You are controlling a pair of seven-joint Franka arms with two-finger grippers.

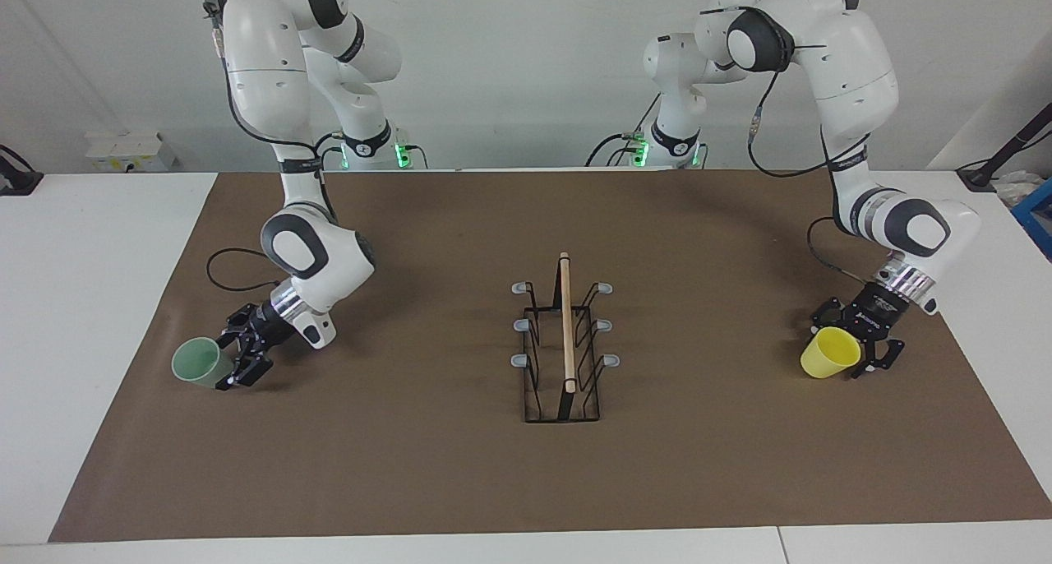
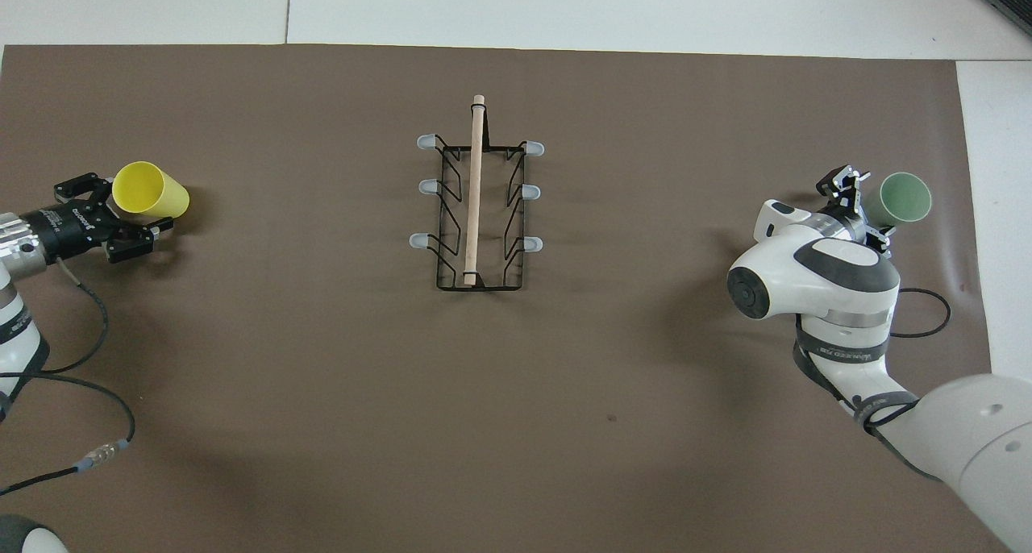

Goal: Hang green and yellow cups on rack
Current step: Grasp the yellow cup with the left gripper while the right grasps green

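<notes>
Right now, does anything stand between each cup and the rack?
Only the right gripper does, between the green cup and the rack. The left gripper is open at the yellow cup, the right gripper at the green cup; only bare mat separates the yellow cup from the rack.

We can read no text, label, brand or number with certainty anywhere; small white lettering on the left gripper [image 2: 121, 214] at nine o'clock in the overhead view and on the right arm's grey wrist band [image 2: 842, 351] stays illegible.
</notes>
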